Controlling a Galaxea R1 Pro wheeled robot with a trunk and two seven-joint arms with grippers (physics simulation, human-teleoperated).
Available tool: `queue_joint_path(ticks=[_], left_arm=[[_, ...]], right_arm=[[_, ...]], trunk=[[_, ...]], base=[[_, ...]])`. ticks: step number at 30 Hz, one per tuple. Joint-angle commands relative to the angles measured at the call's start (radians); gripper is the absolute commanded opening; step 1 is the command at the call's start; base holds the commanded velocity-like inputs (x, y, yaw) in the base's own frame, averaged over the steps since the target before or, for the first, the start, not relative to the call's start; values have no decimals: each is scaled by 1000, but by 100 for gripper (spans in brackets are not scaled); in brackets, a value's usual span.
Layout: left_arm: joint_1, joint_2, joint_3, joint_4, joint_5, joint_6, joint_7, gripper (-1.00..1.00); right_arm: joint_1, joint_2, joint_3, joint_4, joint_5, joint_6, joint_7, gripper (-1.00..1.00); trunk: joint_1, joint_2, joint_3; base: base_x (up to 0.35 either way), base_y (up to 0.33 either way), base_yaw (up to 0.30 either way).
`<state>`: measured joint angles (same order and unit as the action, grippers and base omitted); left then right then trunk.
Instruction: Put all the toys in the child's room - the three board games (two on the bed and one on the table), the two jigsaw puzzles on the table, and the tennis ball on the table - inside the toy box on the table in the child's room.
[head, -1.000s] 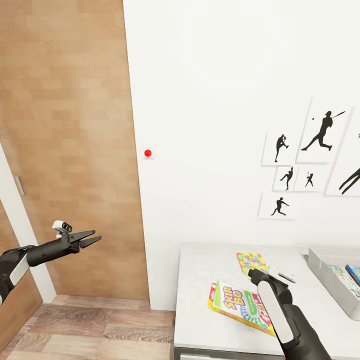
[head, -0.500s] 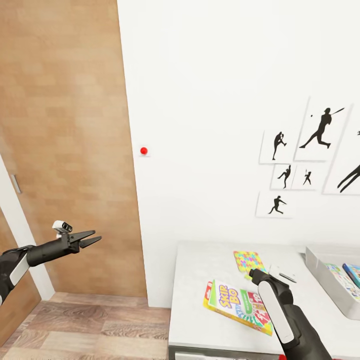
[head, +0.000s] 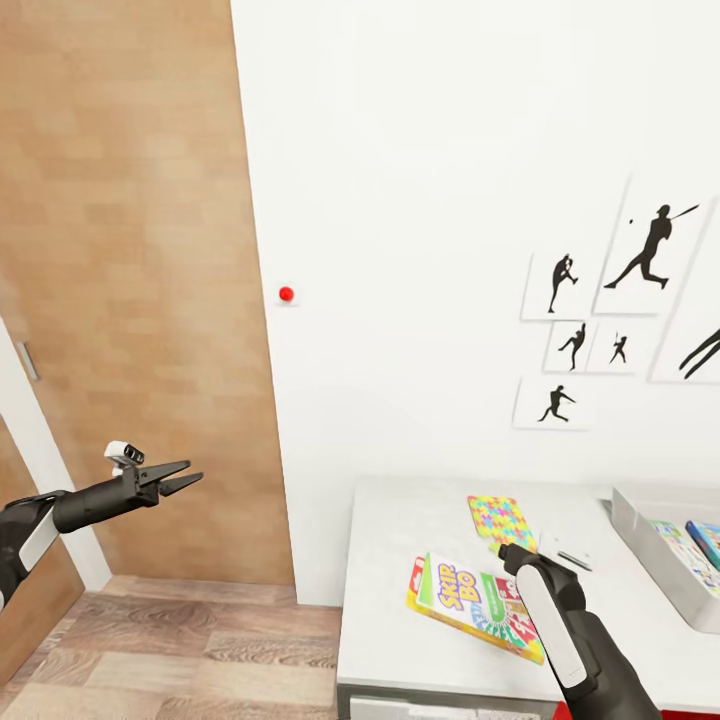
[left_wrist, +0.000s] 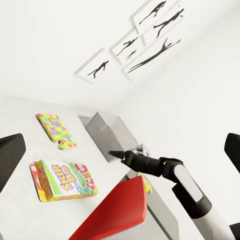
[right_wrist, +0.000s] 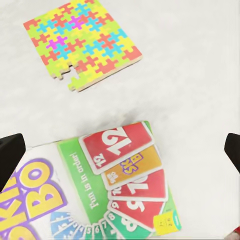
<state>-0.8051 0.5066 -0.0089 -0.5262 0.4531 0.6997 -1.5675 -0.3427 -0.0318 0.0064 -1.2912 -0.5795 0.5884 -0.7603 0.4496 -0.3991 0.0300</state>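
Observation:
A Skip-Bo board game (head: 465, 592) lies flat near the front left of the white table (head: 395, 540). Beyond it lies a colourful jigsaw puzzle (head: 500, 520). My right gripper (right_wrist: 120, 150) hovers open just above the Skip-Bo box (right_wrist: 117, 187), with the puzzle (right_wrist: 82, 42) farther ahead. The grey toy box (head: 640, 545) stands at the table's right and holds several flat colourful boxes. My left gripper (head: 188, 478) hangs open in the air left of the table, holding nothing. The left wrist view takes in the game (left_wrist: 65, 180), the puzzle (left_wrist: 56, 130) and the toy box (left_wrist: 102, 132).
A wooden door (head: 130, 300) fills the left wall, with wood flooring (head: 180, 650) below it. Baseball silhouette pictures (head: 600, 320) hang over the table and a red button (head: 286, 294) marks the wall. A red chair (left_wrist: 117, 210) stands at the table's front. A small white camera sits on my right arm.
The whole picture has shifted a little, so the camera has moved. Both arms keep their pose and both grippers stay open.

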Motion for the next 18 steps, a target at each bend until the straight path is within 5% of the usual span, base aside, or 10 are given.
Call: queue_joint_path(ticks=[1,18], left_arm=[[0,0,-1,0,1,11,-3,100],[0,0,-1,0,1,10,-3,100]], right_arm=[[-1,0,0,1,-7,4,-7,100],[-1,-1,-5,7,-7,4,-7,100]], trunk=[[0,-1,-2],[0,-1,-30]], base=[[0,0,0],[57,-5,0]])
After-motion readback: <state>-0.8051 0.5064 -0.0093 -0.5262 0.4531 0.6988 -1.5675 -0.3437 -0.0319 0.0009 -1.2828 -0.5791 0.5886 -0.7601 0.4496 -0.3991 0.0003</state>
